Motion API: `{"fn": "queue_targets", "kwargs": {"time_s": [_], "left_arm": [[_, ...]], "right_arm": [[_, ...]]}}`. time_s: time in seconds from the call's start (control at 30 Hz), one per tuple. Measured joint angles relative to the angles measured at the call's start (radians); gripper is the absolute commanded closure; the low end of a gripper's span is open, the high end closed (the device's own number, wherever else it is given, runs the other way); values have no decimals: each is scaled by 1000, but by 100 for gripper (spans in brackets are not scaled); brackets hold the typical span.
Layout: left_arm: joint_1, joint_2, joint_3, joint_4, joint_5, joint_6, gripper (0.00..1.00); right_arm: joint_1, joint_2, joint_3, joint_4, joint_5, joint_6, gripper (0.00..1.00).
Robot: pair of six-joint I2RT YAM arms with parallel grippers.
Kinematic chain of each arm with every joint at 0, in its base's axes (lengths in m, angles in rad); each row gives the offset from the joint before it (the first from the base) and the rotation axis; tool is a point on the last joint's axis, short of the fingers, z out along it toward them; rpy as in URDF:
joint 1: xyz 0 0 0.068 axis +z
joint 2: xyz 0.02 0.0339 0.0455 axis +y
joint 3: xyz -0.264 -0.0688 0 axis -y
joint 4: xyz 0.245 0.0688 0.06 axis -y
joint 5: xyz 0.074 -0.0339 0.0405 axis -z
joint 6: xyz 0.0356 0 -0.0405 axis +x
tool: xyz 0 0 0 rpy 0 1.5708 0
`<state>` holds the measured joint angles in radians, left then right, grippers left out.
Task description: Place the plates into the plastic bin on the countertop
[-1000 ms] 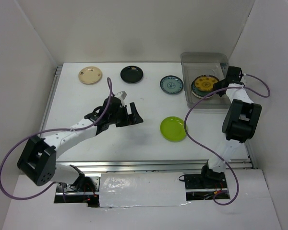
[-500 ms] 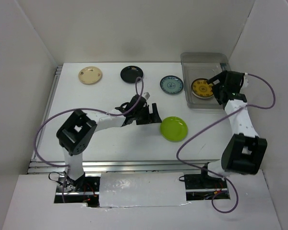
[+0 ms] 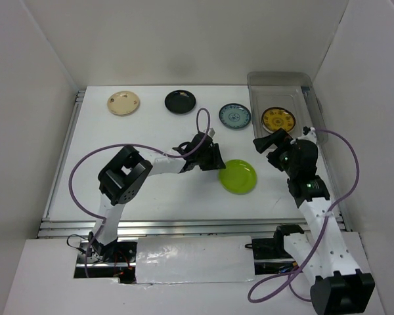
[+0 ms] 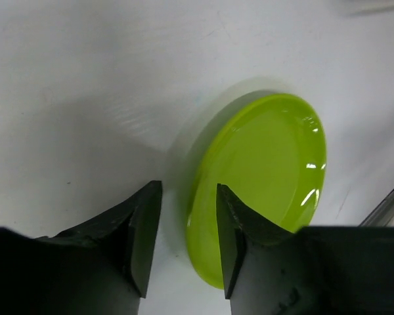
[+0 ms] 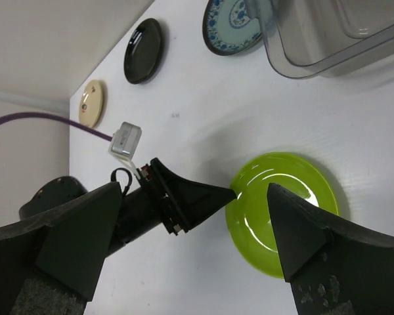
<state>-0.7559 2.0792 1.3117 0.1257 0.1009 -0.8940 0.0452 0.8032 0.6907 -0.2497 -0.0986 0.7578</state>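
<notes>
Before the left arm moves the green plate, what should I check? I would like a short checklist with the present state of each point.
1. Left end effector straddles the rim of the lime green plate: ok.
2. Rim clamped firmly: not ok, a gap shows beside one finger.
3. Right end effector open and empty: ok.
4. Plastic bin has free room beside the amber plate: ok.
5. Way to the bin free of the right arm: cannot tell; it hovers nearby.
</notes>
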Motion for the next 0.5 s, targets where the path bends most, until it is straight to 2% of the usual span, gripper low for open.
{"fn": "queue_targets", "kwargs": {"time_s": [0.07, 0.2, 0.37, 0.5], "left_arm": [[-1, 0, -10, 10, -1, -3, 57], [-2, 8, -27, 27, 11, -5, 100], [-5, -33, -93, 74, 9, -24, 100], [1, -190, -226, -1, -44, -25, 100]], "right_arm": [[4, -52, -31, -2, -10, 0, 0], [5, -105, -79, 3, -40, -1, 0], [7, -95, -163, 14, -103, -18, 0], [32, -47, -217, 31, -159, -60, 0]]}}
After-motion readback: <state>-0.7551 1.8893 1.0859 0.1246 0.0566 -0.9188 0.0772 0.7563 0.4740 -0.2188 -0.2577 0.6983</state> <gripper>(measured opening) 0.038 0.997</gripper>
